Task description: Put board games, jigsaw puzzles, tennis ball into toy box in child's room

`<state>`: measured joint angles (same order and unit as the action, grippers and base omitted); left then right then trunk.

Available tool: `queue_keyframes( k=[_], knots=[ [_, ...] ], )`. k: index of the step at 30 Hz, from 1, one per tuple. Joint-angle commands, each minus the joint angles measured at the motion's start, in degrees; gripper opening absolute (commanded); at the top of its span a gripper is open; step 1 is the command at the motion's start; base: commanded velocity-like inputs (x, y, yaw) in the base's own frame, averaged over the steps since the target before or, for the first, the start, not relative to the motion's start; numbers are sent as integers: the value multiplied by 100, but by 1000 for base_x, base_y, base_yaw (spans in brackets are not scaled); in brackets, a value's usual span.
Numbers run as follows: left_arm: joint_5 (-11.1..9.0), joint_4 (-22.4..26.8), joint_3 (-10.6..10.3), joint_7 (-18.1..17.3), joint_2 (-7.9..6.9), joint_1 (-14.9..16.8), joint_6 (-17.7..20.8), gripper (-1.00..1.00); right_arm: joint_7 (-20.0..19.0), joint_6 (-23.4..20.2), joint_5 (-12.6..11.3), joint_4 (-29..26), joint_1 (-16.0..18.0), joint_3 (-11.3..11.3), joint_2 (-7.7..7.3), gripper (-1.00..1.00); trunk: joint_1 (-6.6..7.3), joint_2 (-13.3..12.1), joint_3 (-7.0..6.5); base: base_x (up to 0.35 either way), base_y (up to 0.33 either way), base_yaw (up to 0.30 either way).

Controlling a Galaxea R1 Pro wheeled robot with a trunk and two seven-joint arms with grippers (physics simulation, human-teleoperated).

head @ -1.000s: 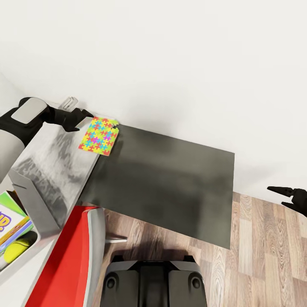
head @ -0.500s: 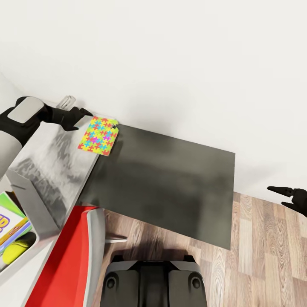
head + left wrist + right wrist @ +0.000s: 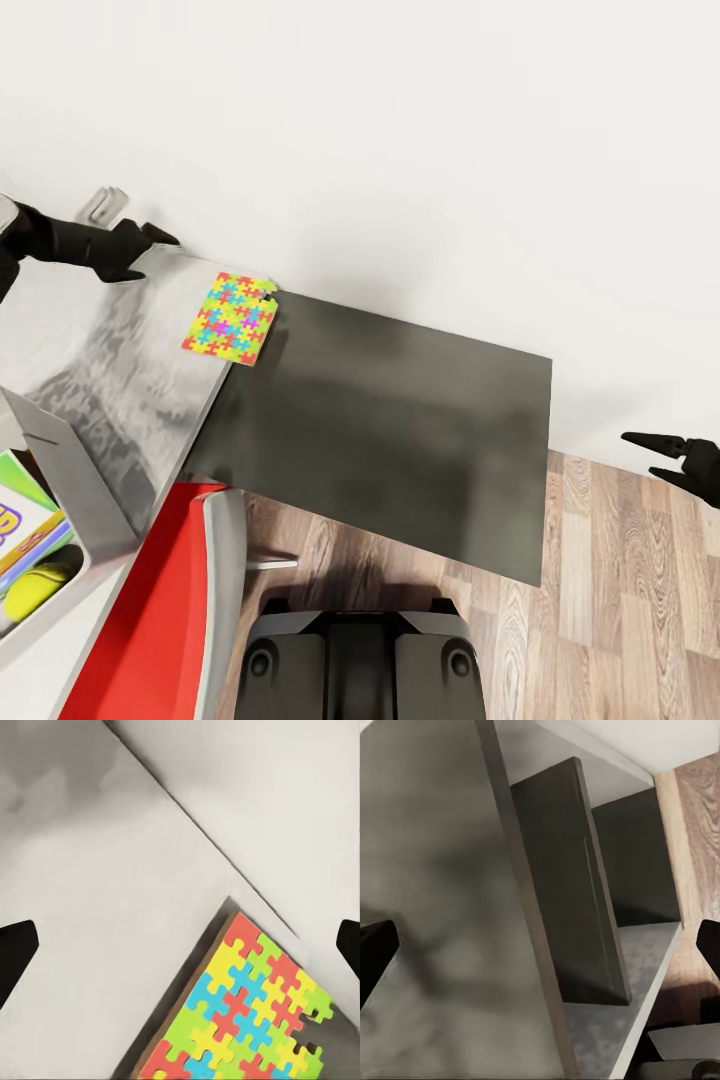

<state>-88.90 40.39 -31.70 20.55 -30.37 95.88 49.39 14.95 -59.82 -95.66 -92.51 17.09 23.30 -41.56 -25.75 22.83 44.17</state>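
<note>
Jigsaw puzzle (image 3: 232, 319) flat at table (image 3: 120, 370) corner, overhanging edge. Left gripper (image 3: 150, 245) near puzzle, jaws wide, empty. Right gripper (image 3: 668, 455) apart, open, empty. Risk: nudge pushes puzzle off edge.

Your left end effector (image 3: 150, 245) is hovering with its fingers spread over the far end of the pale desk (image 3: 120, 370), just short of the jigsaw puzzle (image 3: 231, 320) lying at the desk's corner. Your right end effector (image 3: 668, 458) is hanging spread over the wood floor (image 3: 620, 610). The toy box (image 3: 75, 480) is holding game boxes (image 3: 25, 530) and a tennis ball (image 3: 35, 588).
</note>
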Motion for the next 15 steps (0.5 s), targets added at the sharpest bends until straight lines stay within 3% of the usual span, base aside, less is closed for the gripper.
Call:
queue_keyframes(
  k=[1, 3, 4, 6, 7, 9, 10, 13, 15],
  knots=[
    [-97, 203, -3, 153, -87, -27, 28, 100, -79, -18, -58, -3, 6, 3, -1, 100, -3, 9, 7, 0, 0, 0],
    [-272, 567, 88, 381, -217, -95, 76, 100, -433, -18, -56, -3, 7, 3, -6, 100, -3, 9, 7, 0, 0, 0],
    [-272, 567, 88, 381, -217, -95, 76, 100, -433, -18, -56, -3, 7, 3, -6, 100, -3, 9, 7, 0, 0, 0],
    [-547, 862, 216, 630, -319, -152, 103, 100, -873, -18, -52, -4, 17, 2, -11, 100, -3, 9, 7, 0, 0, 0],
    [-547, 862, 216, 630, -319, -152, 103, 100, -873, -18, -52, -4, 17, 2, -11, 100, -3, 9, 7, 0, 0, 0],
    [-819, 1110, 334, 906, -392, -207, 115, 100, -1343, -18, -46, -4, 32, 1, -16, 100, -3, 9, 7, 0, 0, 0],
    [-819, 1110, 334, 906, -392, -207, 115, 100, -1343, -18, -46, -4, 32, 1, -16, 100, -3, 9, 7, 0, 0, 0],
    [-1143, 1554, 441, 1314, -456, -308, 121, 100, -1940, -18, -39, -4, 68, -4, -22, 100, -3, 9, 7, 0, 0, 0],
    [-1216, 1715, 470, 1428, -467, -340, 122, 100, -2080, -18, -38, -4, 82, -5, -21, 100, -3, 9, 7, 0, 0, 0]
  ],
)
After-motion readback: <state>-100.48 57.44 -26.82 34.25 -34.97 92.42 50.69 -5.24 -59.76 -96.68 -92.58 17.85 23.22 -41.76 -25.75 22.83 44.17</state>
